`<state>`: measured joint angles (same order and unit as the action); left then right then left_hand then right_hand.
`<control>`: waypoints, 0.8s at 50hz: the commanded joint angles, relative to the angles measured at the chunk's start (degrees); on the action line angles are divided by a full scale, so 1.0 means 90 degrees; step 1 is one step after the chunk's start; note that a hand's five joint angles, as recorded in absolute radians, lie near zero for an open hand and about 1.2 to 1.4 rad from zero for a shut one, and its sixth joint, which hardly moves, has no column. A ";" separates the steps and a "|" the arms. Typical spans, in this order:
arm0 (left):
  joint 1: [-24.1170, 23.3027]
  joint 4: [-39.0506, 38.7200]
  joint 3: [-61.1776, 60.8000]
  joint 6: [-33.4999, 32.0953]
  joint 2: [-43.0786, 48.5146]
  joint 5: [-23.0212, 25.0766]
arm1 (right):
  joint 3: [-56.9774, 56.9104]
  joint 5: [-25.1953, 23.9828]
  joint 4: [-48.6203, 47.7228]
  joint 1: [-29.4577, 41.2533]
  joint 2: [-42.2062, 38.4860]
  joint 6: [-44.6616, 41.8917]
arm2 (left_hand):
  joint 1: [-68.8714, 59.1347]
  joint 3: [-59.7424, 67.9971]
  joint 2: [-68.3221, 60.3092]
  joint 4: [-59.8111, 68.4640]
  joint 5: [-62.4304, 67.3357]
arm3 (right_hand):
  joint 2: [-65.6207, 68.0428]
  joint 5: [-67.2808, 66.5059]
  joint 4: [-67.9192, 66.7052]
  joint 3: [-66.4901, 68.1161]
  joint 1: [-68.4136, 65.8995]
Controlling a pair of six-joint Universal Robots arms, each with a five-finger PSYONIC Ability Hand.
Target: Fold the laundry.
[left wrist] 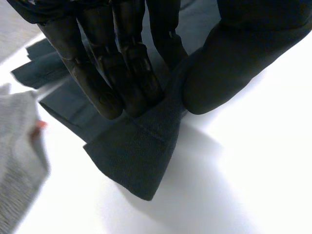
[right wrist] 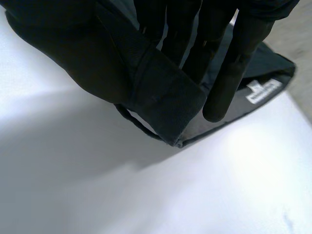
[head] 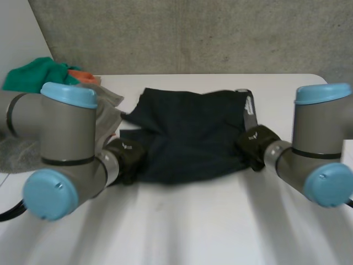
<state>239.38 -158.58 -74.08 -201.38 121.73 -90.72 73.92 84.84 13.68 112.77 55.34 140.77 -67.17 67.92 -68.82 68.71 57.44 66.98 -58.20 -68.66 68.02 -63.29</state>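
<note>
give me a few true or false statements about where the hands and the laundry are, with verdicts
1. The left hand is on the grey cloth. False: it is on a corner of the dark garment.
2. The right hand holds the dark garment's edge near a white label. True.
3. The green cloth lies on the dark garment. False: it sits apart, at the far left of the table.
4. The grey cloth lies beside the dark garment. True.
</note>
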 commanded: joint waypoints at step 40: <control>-0.0690 -0.1804 0.6608 -0.2332 0.3974 -0.0877 | 0.0615 0.1315 -0.3941 -0.0713 -0.0416 -0.0436 | -0.1426 0.1343 -0.1242 0.1254 0.1395 | 0.1446 -0.1311 -0.1260 0.1331 -0.1856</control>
<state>233.75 -171.96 -22.00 -221.35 150.91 -97.72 80.40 96.24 -12.56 106.25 56.27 139.35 -67.17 68.00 -68.83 68.74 58.15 66.98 -58.42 -68.67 68.02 -63.29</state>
